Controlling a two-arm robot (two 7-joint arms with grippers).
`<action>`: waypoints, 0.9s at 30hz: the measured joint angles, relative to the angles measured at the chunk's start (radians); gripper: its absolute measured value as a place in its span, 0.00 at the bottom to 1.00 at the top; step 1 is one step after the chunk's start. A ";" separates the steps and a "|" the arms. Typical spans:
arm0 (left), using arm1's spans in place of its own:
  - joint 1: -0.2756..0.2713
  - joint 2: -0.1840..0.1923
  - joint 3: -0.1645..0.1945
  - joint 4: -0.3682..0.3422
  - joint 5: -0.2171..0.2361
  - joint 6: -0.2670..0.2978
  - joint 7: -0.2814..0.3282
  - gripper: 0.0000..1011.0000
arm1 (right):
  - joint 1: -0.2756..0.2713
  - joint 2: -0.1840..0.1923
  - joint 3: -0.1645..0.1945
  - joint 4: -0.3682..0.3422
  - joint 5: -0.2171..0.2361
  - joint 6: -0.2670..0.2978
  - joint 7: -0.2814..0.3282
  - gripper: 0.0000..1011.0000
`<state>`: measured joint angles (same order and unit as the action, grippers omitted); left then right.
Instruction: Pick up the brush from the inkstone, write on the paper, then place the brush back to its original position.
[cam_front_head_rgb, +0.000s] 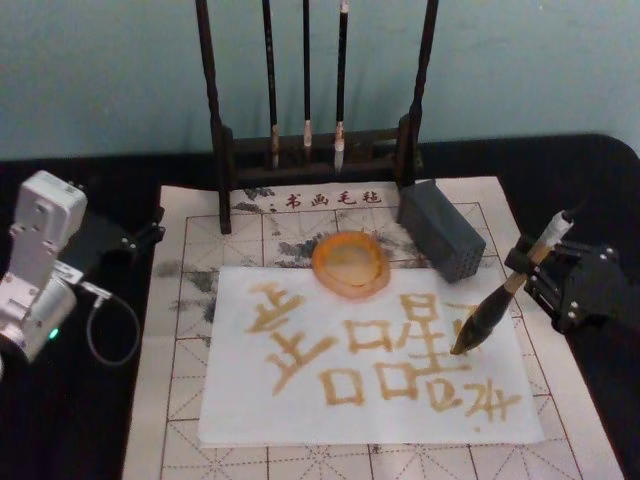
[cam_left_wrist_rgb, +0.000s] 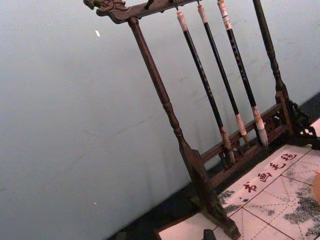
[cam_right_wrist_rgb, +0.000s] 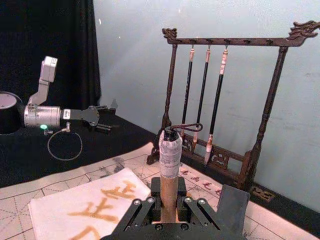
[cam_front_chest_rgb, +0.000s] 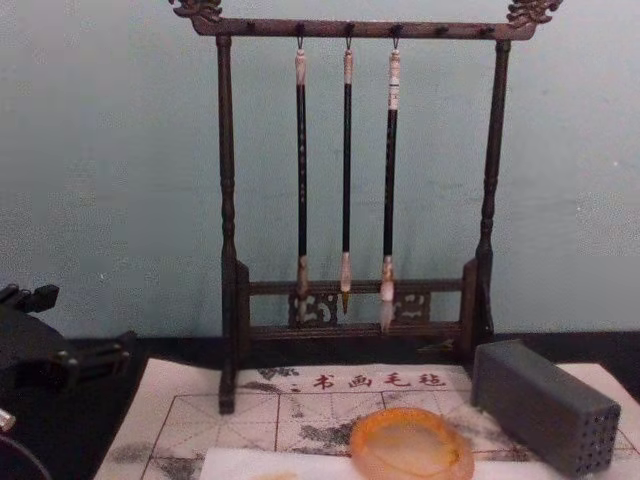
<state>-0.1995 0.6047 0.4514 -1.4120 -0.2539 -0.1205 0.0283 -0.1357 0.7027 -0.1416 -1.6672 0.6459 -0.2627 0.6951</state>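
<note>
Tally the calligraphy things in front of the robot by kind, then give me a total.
Thin black-handled hanging brushes: 3
Large tan wooden-handled calligraphy brush: 1
Round orange-amber inkstone dish: 1
Grey rectangular block with small holes: 1
Dark wooden brush rack: 1
White paper sheet with golden characters: 1
Pale gridded felt mat: 1
Total: 9

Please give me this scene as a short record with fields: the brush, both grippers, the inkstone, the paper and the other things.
brush: tilted, bristle tip down at the paper's right part
right gripper: shut on the brush handle, at the table's right side
left gripper: parked at the left, beside the mat
inkstone: at the paper's far edge, no brush on it
paper: white sheet with amber characters
other: grey block right of the inkstone; rack behind, three thin brushes hanging
</note>
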 joint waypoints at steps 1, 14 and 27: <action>0.000 0.000 0.000 0.000 0.000 0.000 0.000 0.99 | 0.000 0.000 0.000 0.000 -0.001 0.000 -0.001 0.19; 0.000 0.000 0.000 0.000 0.000 0.000 0.000 0.99 | -0.025 0.009 0.023 -0.009 -0.010 -0.001 -0.013 0.19; 0.000 0.000 0.000 0.000 0.000 0.000 0.000 0.99 | -0.057 0.016 0.060 -0.024 -0.012 -0.008 -0.021 0.19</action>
<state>-0.1995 0.6046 0.4514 -1.4120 -0.2539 -0.1205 0.0283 -0.1932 0.7183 -0.0817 -1.6912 0.6334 -0.2705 0.6743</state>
